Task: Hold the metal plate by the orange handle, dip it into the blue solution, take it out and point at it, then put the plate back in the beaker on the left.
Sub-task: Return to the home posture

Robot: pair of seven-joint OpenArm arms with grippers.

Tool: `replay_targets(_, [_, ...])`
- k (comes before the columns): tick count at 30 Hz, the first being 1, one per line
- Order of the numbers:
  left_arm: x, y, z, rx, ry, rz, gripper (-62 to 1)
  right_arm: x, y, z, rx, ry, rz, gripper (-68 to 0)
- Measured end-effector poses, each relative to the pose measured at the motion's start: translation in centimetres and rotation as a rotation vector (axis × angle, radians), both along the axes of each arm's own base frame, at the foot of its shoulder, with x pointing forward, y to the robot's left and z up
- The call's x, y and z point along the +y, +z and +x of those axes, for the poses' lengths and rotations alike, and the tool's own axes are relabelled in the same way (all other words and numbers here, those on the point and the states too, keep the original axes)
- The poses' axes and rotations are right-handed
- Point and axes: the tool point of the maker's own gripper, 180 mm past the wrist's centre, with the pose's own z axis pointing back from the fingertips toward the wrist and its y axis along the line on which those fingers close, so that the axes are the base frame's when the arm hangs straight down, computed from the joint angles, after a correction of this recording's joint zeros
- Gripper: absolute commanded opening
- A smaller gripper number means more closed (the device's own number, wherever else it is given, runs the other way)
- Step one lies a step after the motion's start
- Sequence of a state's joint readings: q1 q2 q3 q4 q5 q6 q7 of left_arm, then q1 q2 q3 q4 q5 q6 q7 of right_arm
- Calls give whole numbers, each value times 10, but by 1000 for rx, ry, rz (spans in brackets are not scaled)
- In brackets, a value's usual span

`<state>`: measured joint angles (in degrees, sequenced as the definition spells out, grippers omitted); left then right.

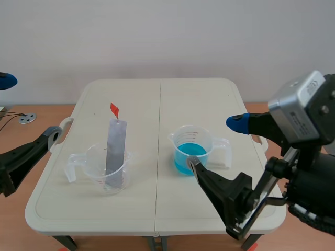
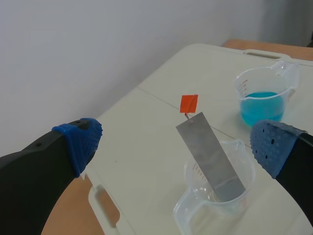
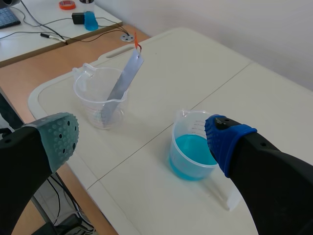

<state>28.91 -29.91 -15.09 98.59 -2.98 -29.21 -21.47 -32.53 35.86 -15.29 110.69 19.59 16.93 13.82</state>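
Observation:
A grey metal plate with a small orange handle at its top leans in a clear empty beaker on the left half of the table. A second clear beaker holding blue solution stands right of the middle. My left gripper hovers open at the table's left edge, apart from the plate; its handle lies ahead between the fingers. My right gripper hangs open near the blue beaker, holding nothing. The plate stands farther ahead.
The white folding table has a centre seam and carry handles at its sides. The blue beaker's handle is on its right side. A side desk with cables and small items stands beyond the table's left end.

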Motion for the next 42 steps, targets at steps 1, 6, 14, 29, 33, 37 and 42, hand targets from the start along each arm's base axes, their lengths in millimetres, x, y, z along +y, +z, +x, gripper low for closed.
replay_targets(1, [-3, 2, 1, -6, -16, 6, 14, -3, 0, -1, -2, -13, 5, -144])
replay_targets(6, [-17, 1, 6, -3, -82, 37, 14, -10, -1, -6, 6, -36, -5, -144])
replay_targets(14, [-39, 3, 13, -9, -126, 21, 14, -14, 0, -2, -4, -69, -13, -144])
replay_targets(29, [-49, 1, 17, 4, -97, -25, 14, -14, 0, 0, -6, -71, -17, -144])
replay_targets(33, [-48, -1, 17, 10, -94, -21, 14, -14, 0, 0, -6, -71, -17, -144])
replay_targets(37, [-48, -1, 17, 12, -93, -19, 14, -14, 0, 0, -6, -71, -17, -144])
replay_targets(42, [-48, -1, 17, 12, -93, -19, 14, -14, 0, 0, -6, -71, -17, -144])
